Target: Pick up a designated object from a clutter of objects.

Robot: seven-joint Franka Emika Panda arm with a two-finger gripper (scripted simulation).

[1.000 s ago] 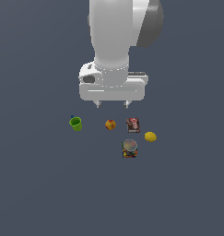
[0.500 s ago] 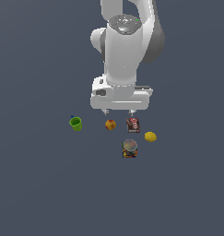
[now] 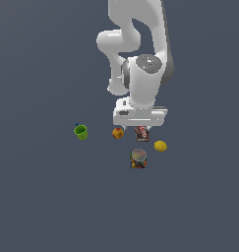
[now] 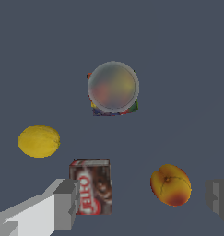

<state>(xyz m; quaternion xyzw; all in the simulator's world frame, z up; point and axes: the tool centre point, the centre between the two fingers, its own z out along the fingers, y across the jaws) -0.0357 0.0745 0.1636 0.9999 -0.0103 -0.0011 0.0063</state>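
Exterior view: the white arm reaches down over a plain dark grey worktop [image 3: 37,197] whose edges lie outside both pictures, so the things can only be placed against one another. The hand [image 3: 139,129] hangs low over the clutter, its fingers spread wide with nothing between them. One fingertip comes down just beside the peach [image 3: 118,133], the other at the dark red-brown box [image 3: 142,134]; whether either touches cannot be told from this view.

The box lies flat in the middle of the group, partly hidden by the hand's body. The peach sits just beside it toward the exterior view's left, and the green cup [image 3: 81,132] stands well apart farther that way. The yellow lemon [image 3: 161,146] lies near the box toward the exterior view's right. The silver-topped can [image 3: 138,158] stands upright on the near side of the box, apart from it.

In the wrist view the box [image 4: 91,186] shows its white lettering on a red and dark face, and one grey finger [image 4: 66,204] stands right against its edge. The other finger [image 4: 218,196] is on the far side of the peach [image 4: 171,185], with a gap between them. So both box and peach lie between the spread fingers. The lemon [image 4: 39,141] and the can [image 4: 113,87] lie outside them.
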